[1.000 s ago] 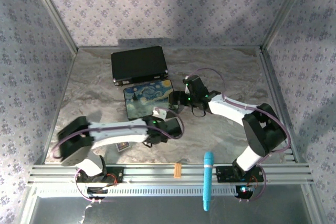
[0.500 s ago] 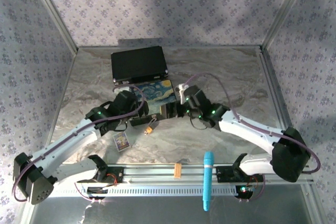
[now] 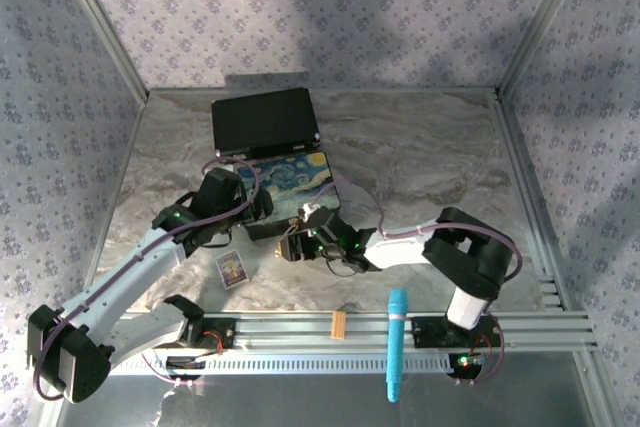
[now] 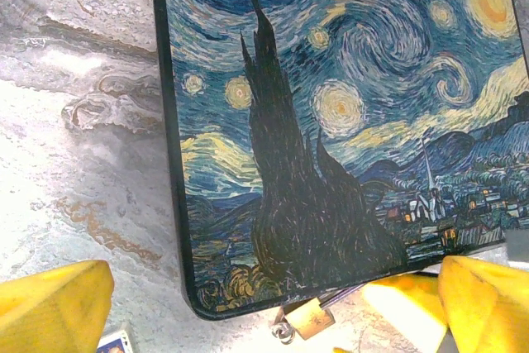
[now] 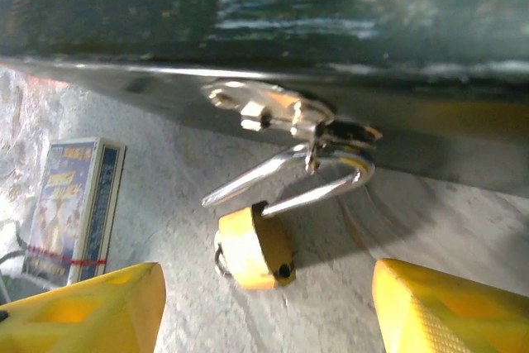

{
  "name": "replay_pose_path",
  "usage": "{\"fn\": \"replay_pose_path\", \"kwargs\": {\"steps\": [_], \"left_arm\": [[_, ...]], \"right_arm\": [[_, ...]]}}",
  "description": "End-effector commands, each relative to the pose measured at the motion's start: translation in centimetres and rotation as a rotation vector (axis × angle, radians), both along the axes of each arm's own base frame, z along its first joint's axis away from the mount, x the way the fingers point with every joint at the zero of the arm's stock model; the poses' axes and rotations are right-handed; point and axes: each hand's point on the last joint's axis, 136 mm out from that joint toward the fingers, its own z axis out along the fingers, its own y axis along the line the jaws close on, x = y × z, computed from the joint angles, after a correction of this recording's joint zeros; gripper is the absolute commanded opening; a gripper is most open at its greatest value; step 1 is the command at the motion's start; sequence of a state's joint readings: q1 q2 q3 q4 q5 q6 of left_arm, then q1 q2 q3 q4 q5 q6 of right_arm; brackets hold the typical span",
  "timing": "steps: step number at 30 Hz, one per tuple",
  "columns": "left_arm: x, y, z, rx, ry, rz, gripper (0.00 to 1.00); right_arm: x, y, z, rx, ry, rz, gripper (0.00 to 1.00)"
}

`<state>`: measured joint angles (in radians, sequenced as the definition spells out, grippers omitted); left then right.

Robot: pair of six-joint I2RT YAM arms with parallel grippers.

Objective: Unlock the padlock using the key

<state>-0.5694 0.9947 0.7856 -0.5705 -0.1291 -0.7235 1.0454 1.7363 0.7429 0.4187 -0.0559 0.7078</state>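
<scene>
Compared with half a second ago, the right arm is sitting folded much closer to its base. The right gripper [image 3: 292, 245] is lying lower and further left along the front edge of the painted box [image 3: 288, 180], over the spot where the padlock was showing bare before.

In the right wrist view, the right gripper [image 5: 264, 312] is holding its jaws apart, with a yellow finger [image 5: 83, 307] on each side of the padlock [image 5: 252, 247] and neither one touching it. The padlock is lying on the worktop [image 3: 420, 147] just in front of the box, and its silver shackle [image 5: 331, 188] is hanging through the box's metal clasp [image 5: 273, 109]. One leg of the shackle seems to be standing free of the brass body, though the angle is making that hard to judge. A thin ring is peeping out at the body's far end, and I cannot tell whether it belongs to the key.

The left gripper [image 4: 269, 307] is spreading its jaws wide and gripping nothing, hovering over the box's front edge with the padlock [image 4: 310, 318] low between its yellow fingers [image 4: 488, 295].

Further out, a small printed card [image 3: 231, 269] is lying left of the padlock, and a black case [image 3: 265, 122] is sitting behind the box.
</scene>
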Motion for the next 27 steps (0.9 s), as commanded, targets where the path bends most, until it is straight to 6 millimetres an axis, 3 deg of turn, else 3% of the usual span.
{"fn": "replay_pose_path", "kwargs": {"steps": [1, 15, 27], "left_arm": [[0.1, -0.2, 0.7, -0.020, -0.030, -0.017, 1.00], [0.3, 0.0, 0.5, -0.015, -0.036, -0.005, 1.00], [0.3, 0.1, 0.6, -0.011, -0.038, 0.002, 1.00]], "right_arm": [[0.7, 1.4, 0.7, 0.052, -0.038, -0.031, 0.65], [-0.3, 2.2, -3.1, -0.132, -0.050, -0.008, 0.55], [-1.7, 0.3, -6.0, -0.262, -0.003, -0.026, 0.38]]}}
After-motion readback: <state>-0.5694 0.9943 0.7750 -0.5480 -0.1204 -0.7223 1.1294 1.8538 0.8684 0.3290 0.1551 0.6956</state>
